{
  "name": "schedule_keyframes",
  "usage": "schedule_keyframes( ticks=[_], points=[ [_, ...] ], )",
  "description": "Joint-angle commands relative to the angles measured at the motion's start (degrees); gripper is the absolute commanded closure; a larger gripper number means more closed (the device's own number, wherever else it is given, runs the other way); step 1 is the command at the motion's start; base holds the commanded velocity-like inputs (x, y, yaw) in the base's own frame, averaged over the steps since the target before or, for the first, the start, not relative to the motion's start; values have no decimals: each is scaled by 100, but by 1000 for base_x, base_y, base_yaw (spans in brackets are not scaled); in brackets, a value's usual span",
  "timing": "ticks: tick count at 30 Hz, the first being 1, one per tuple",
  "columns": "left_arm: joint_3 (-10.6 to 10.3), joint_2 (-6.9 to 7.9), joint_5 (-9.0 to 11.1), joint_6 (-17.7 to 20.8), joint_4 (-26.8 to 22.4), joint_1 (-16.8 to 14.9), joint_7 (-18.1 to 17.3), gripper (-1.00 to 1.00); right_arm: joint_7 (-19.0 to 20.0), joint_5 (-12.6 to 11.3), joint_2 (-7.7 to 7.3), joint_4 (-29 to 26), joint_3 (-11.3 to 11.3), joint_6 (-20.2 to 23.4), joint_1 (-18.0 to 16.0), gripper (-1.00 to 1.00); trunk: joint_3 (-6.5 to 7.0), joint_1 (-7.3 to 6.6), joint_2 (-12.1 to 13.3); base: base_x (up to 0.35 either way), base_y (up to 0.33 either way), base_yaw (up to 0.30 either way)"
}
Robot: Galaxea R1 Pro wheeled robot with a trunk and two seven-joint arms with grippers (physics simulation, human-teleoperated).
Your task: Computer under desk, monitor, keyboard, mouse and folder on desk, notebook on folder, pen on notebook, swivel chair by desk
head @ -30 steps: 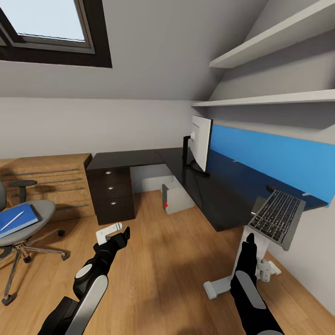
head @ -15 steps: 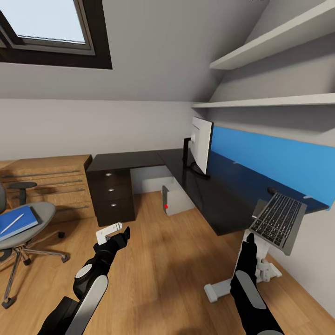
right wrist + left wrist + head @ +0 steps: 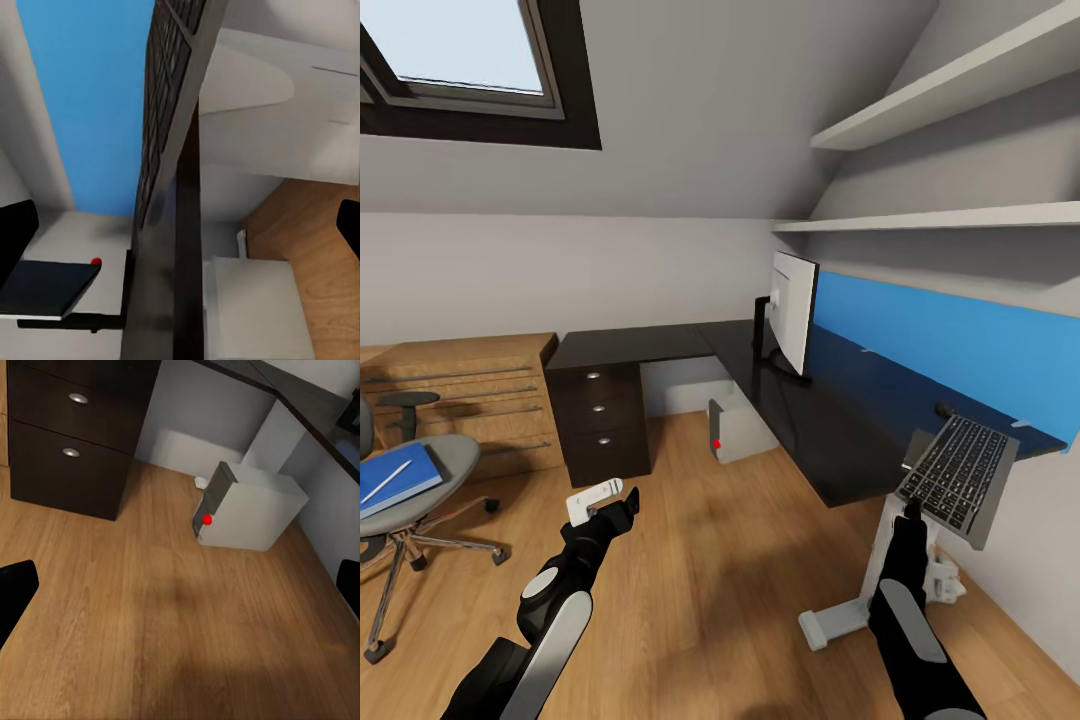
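The right gripper (image 3: 907,508) has been pushed forward and up to just under the keyboard (image 3: 957,477), which is seen tilted over the end of the tabletop (image 3: 810,420). Both sets of jaws are spread apart and nothing is grasped. The left gripper (image 3: 622,500) is held over the floor (image 3: 710,560).

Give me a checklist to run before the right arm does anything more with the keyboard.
1. Keyboard flat on the desk: not ok, tilted at the desk's end.
2. Right gripper shut on the keyboard: not ok, fingers spread wide.
3. Monitor on the desk: ok.
4. Computer under the desk: ok.
5. Folder off the chair: not ok, it lies on the seat.
6. Left gripper free: ok, open and empty.
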Motion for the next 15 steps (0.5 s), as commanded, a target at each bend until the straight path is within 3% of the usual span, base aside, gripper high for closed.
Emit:
schedule_keyframes(
  ticks=[1, 11, 15],
  points=[
    [-13, 6, 36, 11, -8, -6, 47, -100, 51, -62, -6, -2, -18, -5, -4, -100, -6, -1, -3, 0, 0, 0],
    [-13, 6, 35, 11, -8, -6, 47, -100, 42, -64, -167, -8, -73, -1, -16, -100, -6, -1, -3, 0, 0, 0],
    [-13, 6, 35, 11, -8, -6, 48, -100, 7, -76, -256, 4, -209, 9, -24, -100, -6, -1, -3, 0, 0, 0]
  ],
)
